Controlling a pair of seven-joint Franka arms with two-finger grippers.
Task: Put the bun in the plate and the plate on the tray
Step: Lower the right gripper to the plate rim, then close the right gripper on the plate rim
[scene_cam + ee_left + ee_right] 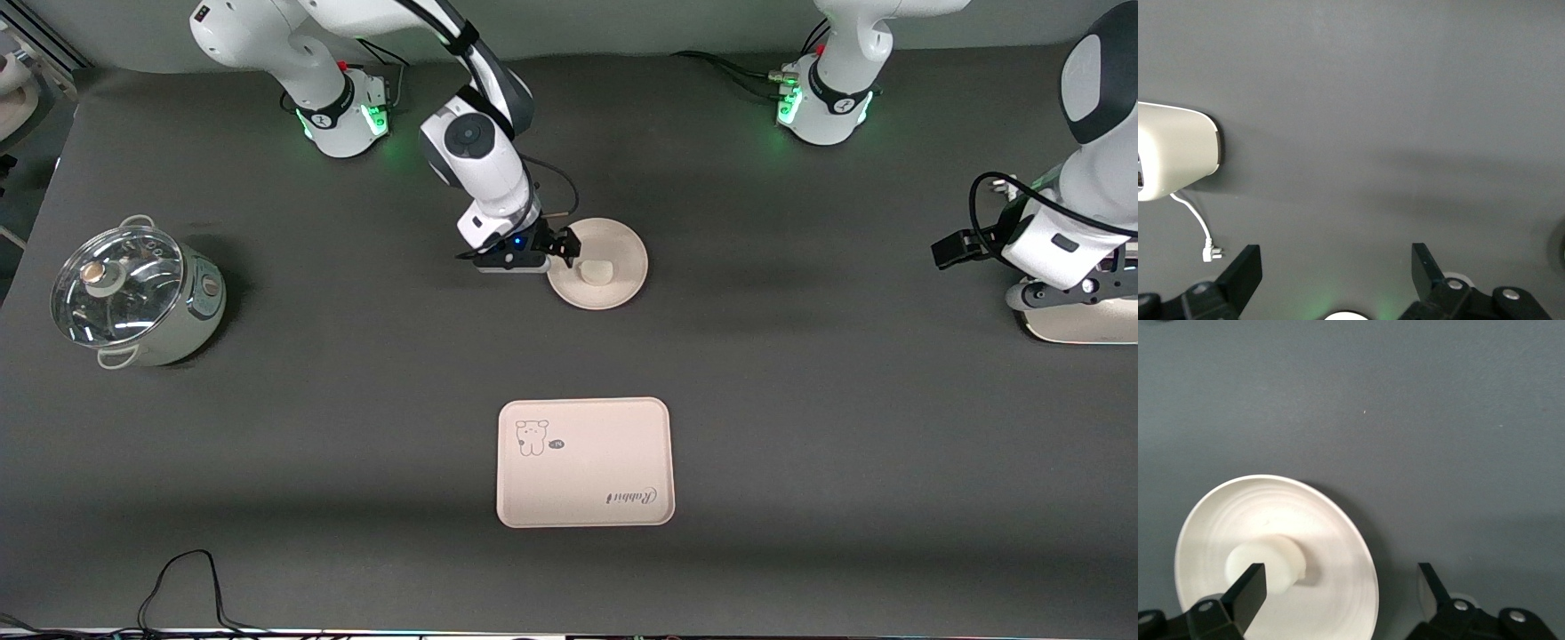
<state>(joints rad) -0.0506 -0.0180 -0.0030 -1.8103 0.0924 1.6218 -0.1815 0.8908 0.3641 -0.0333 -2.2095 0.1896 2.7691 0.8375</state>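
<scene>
The bun (594,271) lies in the round plate (618,244), which stands on the table farther from the front camera than the tray (587,480). The tray lies flat, with the rabbit drawing and "Rabbit" script showing. My right gripper (562,249) is open at the plate's rim, on the side toward the right arm's end. In the right wrist view (1338,577) one finger is over the plate (1271,507) next to the bun (1271,563), and the other is outside the rim. My left gripper (1062,289) waits open and empty at the left arm's end (1337,260).
A pot with a glass lid (133,293) stands at the right arm's end. A white appliance (1085,324) sits under the left arm, also in the left wrist view (1171,157), with a white cord and plug (1205,247). A black cable (178,578) lies at the table's near edge.
</scene>
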